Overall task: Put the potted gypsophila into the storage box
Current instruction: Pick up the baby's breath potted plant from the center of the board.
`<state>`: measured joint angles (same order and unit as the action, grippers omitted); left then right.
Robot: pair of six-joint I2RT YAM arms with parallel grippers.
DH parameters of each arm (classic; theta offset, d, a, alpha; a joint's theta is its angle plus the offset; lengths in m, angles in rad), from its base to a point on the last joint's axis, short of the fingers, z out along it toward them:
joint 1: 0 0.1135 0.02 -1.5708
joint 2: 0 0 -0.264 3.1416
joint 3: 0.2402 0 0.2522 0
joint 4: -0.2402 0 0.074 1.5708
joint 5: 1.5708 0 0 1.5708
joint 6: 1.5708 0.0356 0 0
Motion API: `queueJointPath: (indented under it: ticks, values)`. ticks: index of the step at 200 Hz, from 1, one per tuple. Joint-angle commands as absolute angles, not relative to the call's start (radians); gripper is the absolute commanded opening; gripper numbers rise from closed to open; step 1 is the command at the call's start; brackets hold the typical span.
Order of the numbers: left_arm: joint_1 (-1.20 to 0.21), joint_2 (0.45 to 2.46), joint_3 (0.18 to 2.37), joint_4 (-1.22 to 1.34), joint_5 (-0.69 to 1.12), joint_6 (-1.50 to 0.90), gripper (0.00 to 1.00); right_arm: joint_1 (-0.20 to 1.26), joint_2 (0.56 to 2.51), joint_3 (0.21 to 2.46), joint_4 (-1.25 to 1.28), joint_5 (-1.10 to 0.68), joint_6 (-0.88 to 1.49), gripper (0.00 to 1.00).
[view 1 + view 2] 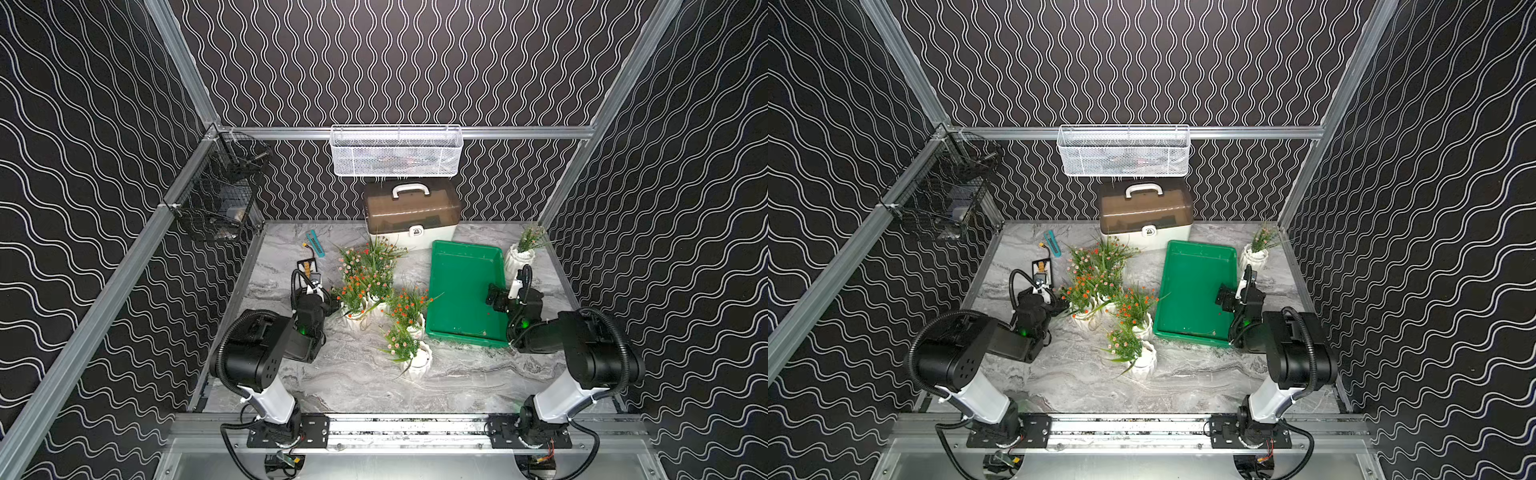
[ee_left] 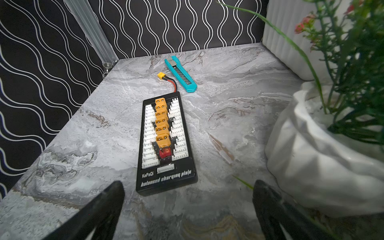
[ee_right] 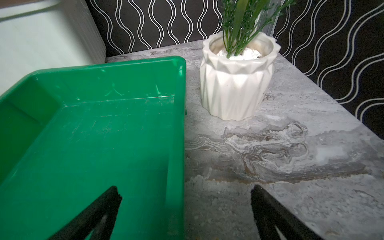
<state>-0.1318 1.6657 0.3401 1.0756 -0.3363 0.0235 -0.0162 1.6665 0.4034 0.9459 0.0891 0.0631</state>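
Both apart, empty: left end effector [image 2: 189,184], right end effector [image 3: 185,187]; charging plate [image 2: 166,145] legible only at left wrist

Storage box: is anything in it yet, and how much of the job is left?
Done: nothing; the storage box holds no pot. In hand: nothing; the left gripper beside the clustered pots and the right gripper over the box's edge, facing the lone pot, both have open, empty jaws. Left: all of them, standing on the table.
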Motion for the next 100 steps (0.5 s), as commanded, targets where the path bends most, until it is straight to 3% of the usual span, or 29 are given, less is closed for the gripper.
queueJointPath:
  ticks: [1,100]
  values:
    - [-0.130,1.661,0.344,1.094,-0.331,0.017,0.99,-0.016,1.667,0.405,0.968,0.084,0.063,1.00]
    - [-0.079,1.652,0.362,1.042,-0.246,-0.014,0.99,-0.018,1.669,0.410,0.963,0.076,0.070,1.00]
